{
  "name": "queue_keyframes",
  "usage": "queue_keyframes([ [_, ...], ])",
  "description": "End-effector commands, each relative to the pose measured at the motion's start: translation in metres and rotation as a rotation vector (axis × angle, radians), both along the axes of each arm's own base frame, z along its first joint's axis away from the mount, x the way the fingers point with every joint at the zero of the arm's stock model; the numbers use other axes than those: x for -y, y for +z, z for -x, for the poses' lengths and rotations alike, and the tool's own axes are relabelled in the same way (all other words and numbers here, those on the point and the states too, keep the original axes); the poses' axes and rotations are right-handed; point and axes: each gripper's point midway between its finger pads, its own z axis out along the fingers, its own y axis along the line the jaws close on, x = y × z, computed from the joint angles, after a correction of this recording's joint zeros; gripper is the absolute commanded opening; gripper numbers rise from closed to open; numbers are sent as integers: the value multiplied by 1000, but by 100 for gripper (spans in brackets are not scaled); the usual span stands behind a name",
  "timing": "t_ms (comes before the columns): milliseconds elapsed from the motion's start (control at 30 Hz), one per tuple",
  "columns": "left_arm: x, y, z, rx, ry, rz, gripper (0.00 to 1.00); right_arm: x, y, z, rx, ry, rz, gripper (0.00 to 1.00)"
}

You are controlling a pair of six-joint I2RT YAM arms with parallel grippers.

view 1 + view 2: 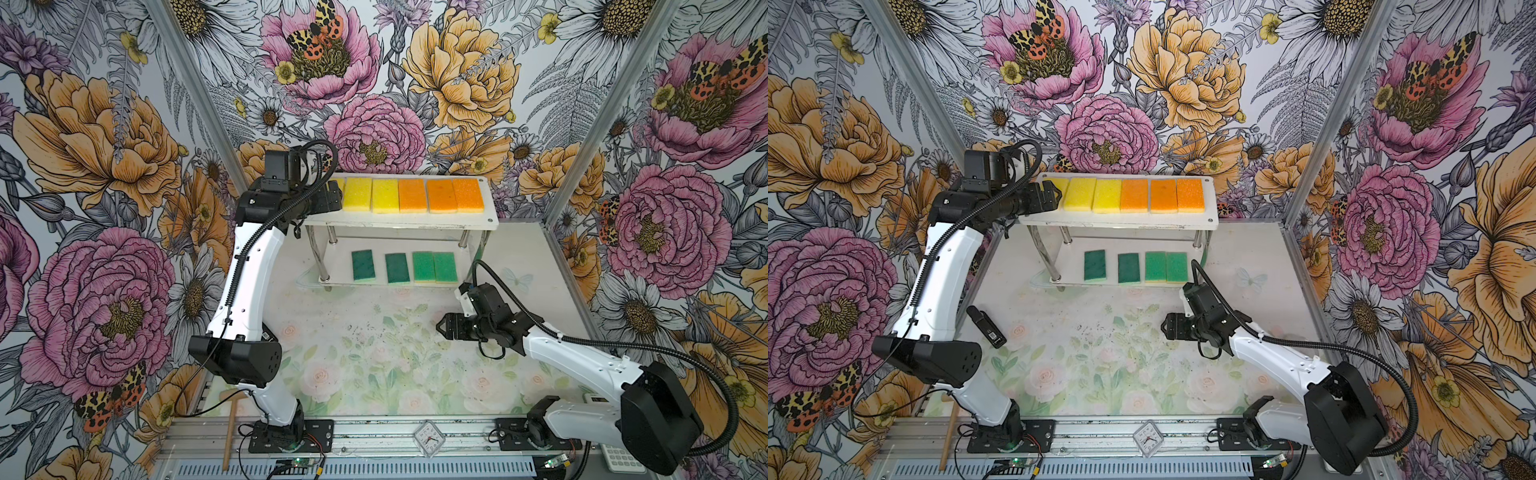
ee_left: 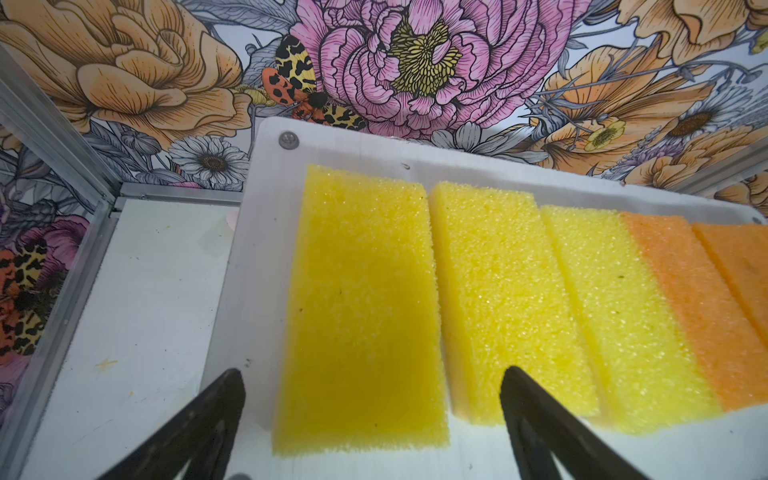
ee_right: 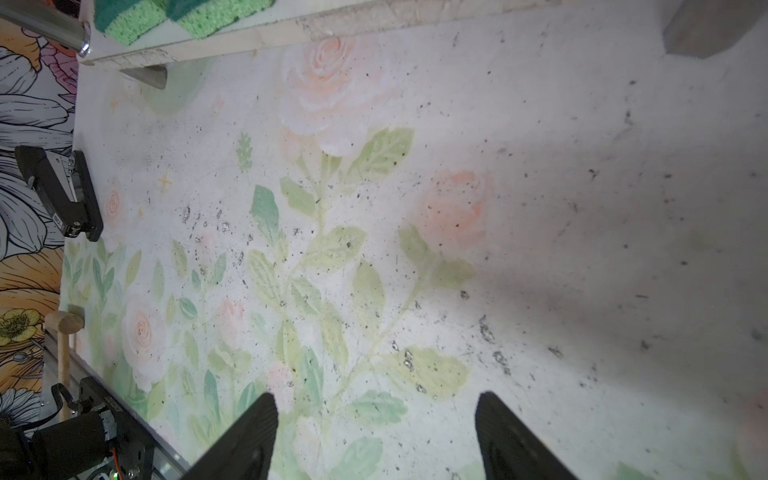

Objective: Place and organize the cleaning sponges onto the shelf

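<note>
The desk (image 1: 374, 374) carried the shelf (image 1: 492, 219) at its far edge, and every sponge in view lay on that shelf. On the upper board, three yellow sponges (image 1: 358, 193) and three orange sponges (image 1: 441, 195) lay flat in one close row, with the yellows toward the left end. On the lower board lay four green sponges (image 1: 424, 267), the two nearer the right end touching and the other two a little apart. The left hand (image 2: 372, 374) stood at the upper board's left end, jaws wide apart astride the end sponge (image 2: 361, 311), clear of both its long sides and gripping nothing. The right hand (image 3: 376, 398) hovered over bare desk before the shelf's right end, jaws apart and empty. The sponges looked light, soft and springy, with a rough face unlikely to slip. A hard squeeze would probably dent one. A light pinch across the short width near one end seemed the best hold, and a nudge on a long side would likely straighten one.
</note>
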Motion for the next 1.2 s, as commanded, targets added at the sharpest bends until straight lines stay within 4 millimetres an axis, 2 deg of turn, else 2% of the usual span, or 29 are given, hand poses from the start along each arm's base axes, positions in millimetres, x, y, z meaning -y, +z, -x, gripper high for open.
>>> queue_keyframes([
  [0, 2, 30, 24, 66, -32, 36, 99, -6, 28, -1, 73, 50, -55, 78],
  [233, -7, 48, 61, 127, -9, 37, 99, -13, 82, 12, 185, 174, -118, 78],
  [333, -10, 47, 77, 164, 0, 56, 99, -8, 106, 15, 245, 220, -80, 78],
  [467, -14, 36, 97, 226, 13, 93, 99, 3, 128, 14, 322, 261, 18, 79],
  [667, -26, -2, 119, 304, 46, 101, 99, 12, 153, 12, 443, 321, 102, 79],
  [867, -42, -46, 130, 351, 92, 96, 99, 33, 176, -1, 554, 242, 206, 80],
  [1000, -50, -74, 134, 367, 117, 93, 99, 49, 181, -10, 597, 185, 286, 80],
  [1167, -66, -101, 135, 426, 194, 87, 99, 63, 184, -23, 626, 138, 356, 80],
])
